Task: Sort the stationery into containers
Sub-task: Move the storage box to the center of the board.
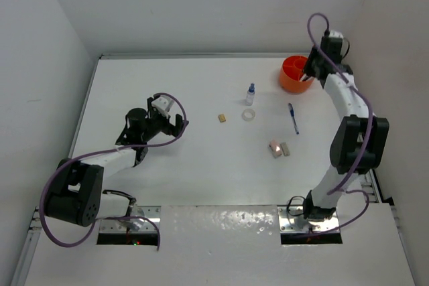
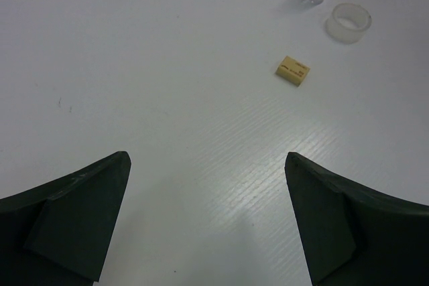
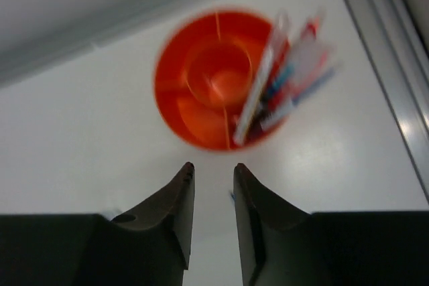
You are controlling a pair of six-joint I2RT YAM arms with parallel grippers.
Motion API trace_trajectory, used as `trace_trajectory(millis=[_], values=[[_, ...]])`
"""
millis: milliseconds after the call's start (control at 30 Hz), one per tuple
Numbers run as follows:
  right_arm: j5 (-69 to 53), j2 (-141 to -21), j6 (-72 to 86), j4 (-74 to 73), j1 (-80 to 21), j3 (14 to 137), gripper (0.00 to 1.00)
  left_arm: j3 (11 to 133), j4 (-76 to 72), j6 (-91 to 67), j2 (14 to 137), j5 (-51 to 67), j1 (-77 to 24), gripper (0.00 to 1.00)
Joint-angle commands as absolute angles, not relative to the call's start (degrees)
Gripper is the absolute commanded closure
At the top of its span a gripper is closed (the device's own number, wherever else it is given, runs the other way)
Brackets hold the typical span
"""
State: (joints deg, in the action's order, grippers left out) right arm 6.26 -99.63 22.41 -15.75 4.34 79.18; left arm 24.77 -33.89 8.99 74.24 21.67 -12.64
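Some pens (image 3: 288,78) stand in one outer compartment of the orange tub (image 3: 171,92) (too blurred for me to count them); I judge that part done. Out on the table (image 1: 167,185) lie a blue pen (image 1: 293,117), the bottle (image 1: 250,93), the tape ring (image 1: 249,115), a tan eraser (image 1: 222,118) and a pair of erasers (image 1: 275,147). My right gripper (image 3: 213,172) hangs above the tub, jaws a narrow gap apart and empty; my left gripper (image 2: 208,165) gapes wide, short of the tan eraser.
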Motion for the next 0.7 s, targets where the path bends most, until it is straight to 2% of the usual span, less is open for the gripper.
trace_trajectory(millis=[0, 33, 133, 200, 467, 667], values=[[6.76, -104.04, 26.53, -17.39, 4.39, 96.34, 0.72, 25.40, -35.59, 9.41, 72.86, 22.50, -12.39, 0.02], [10.25, -107.89, 27.15, -18.10, 4.48, 99.55, 0.81, 25.40, -35.60, 9.40, 72.77, 22.50, -12.39, 0.02], [16.67, -114.84, 29.61, -18.90, 4.92, 109.92, 0.89, 25.49, -35.86, 9.05, 72.86, 21.89, -12.39, 0.02], [19.06, -118.02, 30.23, -18.72, 5.10, 113.10, 0.89, 25.31, -36.03, 8.88, 72.86, 21.88, -12.31, 0.02], [25.92, -128.66, 29.53, -10.81, 5.18, 119.08, 0.76, 25.58, -36.12, 8.44, 73.12, 21.71, -12.13, 0.02], [25.66, -131.22, 28.30, -10.81, 5.10, 121.55, 0.74, 26.19, -35.95, 8.26, 73.91, 21.80, -12.04, 0.02]])
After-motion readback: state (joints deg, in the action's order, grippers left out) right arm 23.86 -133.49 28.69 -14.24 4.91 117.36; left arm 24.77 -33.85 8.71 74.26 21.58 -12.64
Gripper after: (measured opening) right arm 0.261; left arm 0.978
